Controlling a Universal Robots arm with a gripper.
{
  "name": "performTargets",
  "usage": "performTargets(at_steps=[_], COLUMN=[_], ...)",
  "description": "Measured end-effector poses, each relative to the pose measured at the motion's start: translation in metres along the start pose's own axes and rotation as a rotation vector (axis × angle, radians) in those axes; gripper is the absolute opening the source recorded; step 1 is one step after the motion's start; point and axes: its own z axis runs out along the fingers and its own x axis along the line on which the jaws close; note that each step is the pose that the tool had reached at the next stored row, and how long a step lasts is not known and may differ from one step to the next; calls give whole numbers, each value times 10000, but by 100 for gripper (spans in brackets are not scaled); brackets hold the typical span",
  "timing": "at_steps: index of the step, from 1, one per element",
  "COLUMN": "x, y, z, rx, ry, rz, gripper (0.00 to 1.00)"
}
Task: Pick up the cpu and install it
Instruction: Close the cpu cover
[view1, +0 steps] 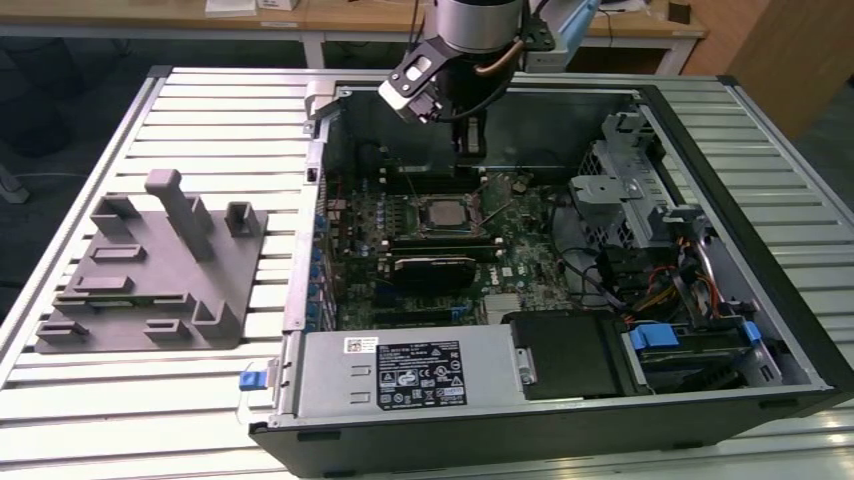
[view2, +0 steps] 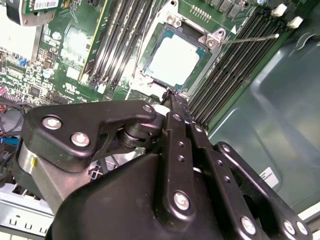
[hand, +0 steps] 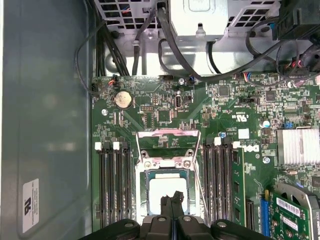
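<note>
The cpu is a pale silvery square lying flat in the socket frame on the green motherboard. In the second wrist view the cpu sits just beyond my fingertips. It also shows in the exterior view as a small grey square, the cpu, mid-board. My gripper hovers right above the chip with its black fingers pressed together and nothing between them. In the exterior view the gripper hangs inside the open case, above the far part of the board. The socket's metal cover plate is flipped open.
The open computer case lies on a slatted metal table. A thin socket lever sticks out beside the memory slots. Cables, a drive cage and a power supply surround the board. A grey plastic fixture stands at the exterior view's left.
</note>
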Motion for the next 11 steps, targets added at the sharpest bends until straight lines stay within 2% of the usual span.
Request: performTargets(at_steps=[11], x=[6], y=[116], z=[5], rx=[0], ry=[1], rz=[0], gripper=[11])
